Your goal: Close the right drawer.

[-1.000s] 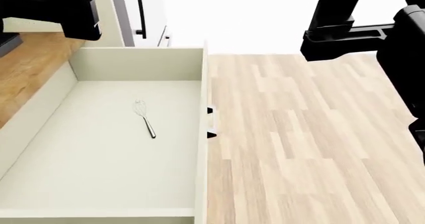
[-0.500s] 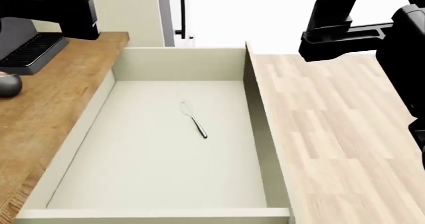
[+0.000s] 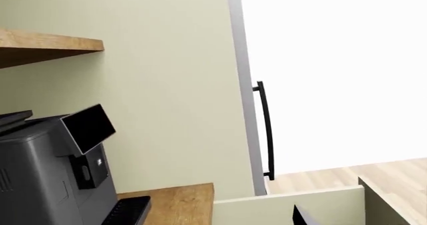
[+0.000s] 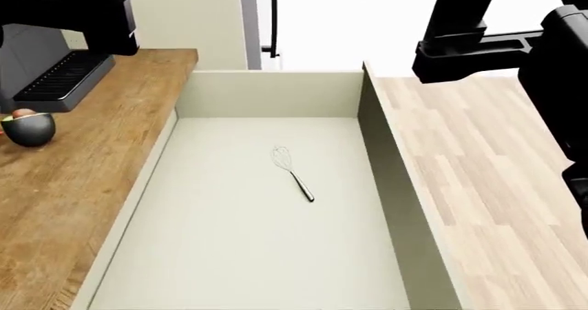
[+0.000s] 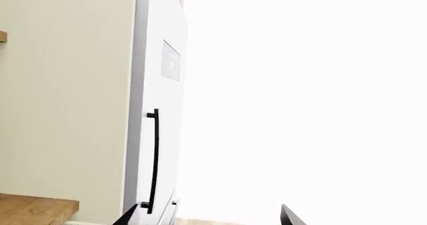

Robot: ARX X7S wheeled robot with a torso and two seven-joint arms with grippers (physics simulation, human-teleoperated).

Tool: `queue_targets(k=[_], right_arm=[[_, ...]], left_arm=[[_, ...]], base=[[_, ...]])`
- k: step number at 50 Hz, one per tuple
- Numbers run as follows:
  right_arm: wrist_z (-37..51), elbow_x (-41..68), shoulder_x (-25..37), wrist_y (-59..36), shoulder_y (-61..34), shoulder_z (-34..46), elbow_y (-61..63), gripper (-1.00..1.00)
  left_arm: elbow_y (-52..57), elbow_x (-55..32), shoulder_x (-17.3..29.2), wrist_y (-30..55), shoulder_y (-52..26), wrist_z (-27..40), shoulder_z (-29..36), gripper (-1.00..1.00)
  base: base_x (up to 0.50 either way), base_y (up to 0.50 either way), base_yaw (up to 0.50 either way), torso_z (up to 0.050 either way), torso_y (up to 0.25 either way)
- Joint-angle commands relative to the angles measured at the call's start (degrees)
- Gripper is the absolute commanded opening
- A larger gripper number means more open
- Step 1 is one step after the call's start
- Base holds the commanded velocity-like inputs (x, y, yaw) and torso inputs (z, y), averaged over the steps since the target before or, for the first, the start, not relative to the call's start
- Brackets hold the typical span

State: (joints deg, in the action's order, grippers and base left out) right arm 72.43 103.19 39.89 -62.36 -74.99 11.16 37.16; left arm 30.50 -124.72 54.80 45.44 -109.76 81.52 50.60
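Since a second ago the head view has swung left: the wide cream-white box drawer (image 4: 257, 220) now sits nearly centred below the camera, and the wooden countertop (image 4: 82, 186) with the dark grey coffee machine (image 3: 47, 170) has come into sight beside it. That drawer is the right drawer of the task and it stands fully pulled out, its pale floor bare but for a small steel whisk (image 4: 292, 173). Its front panel runs along the side next to the light plank floor (image 4: 496, 186), seen only edge-on.

Both arms hang high, well apart from the drawer — the left gripper shows only as a dark corner in its wrist view, the right gripper (image 5: 207, 215) as two dark tips with a wide gap between them, so it looks open; whether the left is open or closed I cannot tell.

Main risk, as I judge it: a push landing on the thin top rim rather than the front face — the gripper could slip inside and the drawer stay open. Moving the base could also knock the open drawer.
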Motion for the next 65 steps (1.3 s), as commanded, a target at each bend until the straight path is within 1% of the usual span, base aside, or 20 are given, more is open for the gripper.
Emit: queue_targets(k=[1,10,14,19,28,34,43,52,65], right_arm=[[-0.53,-1.03,0.25,0.30,0.84,0.13,-0.36,1.00],[-1.02,-2.01,0.81,0.19,1.28,0.32,-1.17,1.00],[-3.04,-4.23,1.37,-0.15,2.68,0.26,-2.54,1.00],[-8.68,-9.60,2.01,-0.53,5.16,0.40,-4.15,1.00],[-15.61,-16.59,3.29,-0.52,9.22,1.89,-8.76,1.00],[-19.03,-19.96,4.29,0.35,11.15,2.26,-11.36,1.00],[-24.63,-26.85,6.39,0.43,13.75,5.58,-15.89,1.00],[-27.47,-28.83,7.35,2.10,16.45,5.54,-21.44,1.00],[-30.51,-28.87,7.64,4.33,20.11,4.48,-28.29,1.00]], left_arm=[[0.17,0.01,-0.01,-0.18,-0.05,-0.07,0.19,1.00],[0.21,0.08,0.11,-0.42,-0.03,-0.21,0.45,1.00],[0.21,0.00,0.18,-0.46,-0.22,-0.19,0.53,1.00],[0.30,-0.12,0.19,-0.55,-0.37,-0.13,0.69,1.00],[0.28,0.03,0.28,-0.67,-0.51,-0.31,0.91,1.00],[0.31,0.07,0.36,-0.79,-0.63,-0.38,1.02,1.00],[0.33,0.02,0.39,-0.93,-0.82,-0.35,1.27,1.00],[0.27,0.01,0.46,-1.07,-0.98,-0.44,1.47,1.00],[0.20,0.20,0.57,-1.14,-1.12,-0.71,1.77,1.00]], base=[[0.00,0.00,0.00,0.000,0.000],[0.00,0.00,0.00,0.000,0.000],[0.00,0.00,0.00,0.000,0.000],[0.00,0.00,0.00,0.000,0.000],[0.00,0.00,0.00,0.000,0.000],[0.00,0.00,0.00,0.000,0.000],[0.00,0.00,0.00,0.000,0.000],[0.00,0.00,0.00,0.000,0.000],[0.00,0.00,0.00,0.000,0.000]])
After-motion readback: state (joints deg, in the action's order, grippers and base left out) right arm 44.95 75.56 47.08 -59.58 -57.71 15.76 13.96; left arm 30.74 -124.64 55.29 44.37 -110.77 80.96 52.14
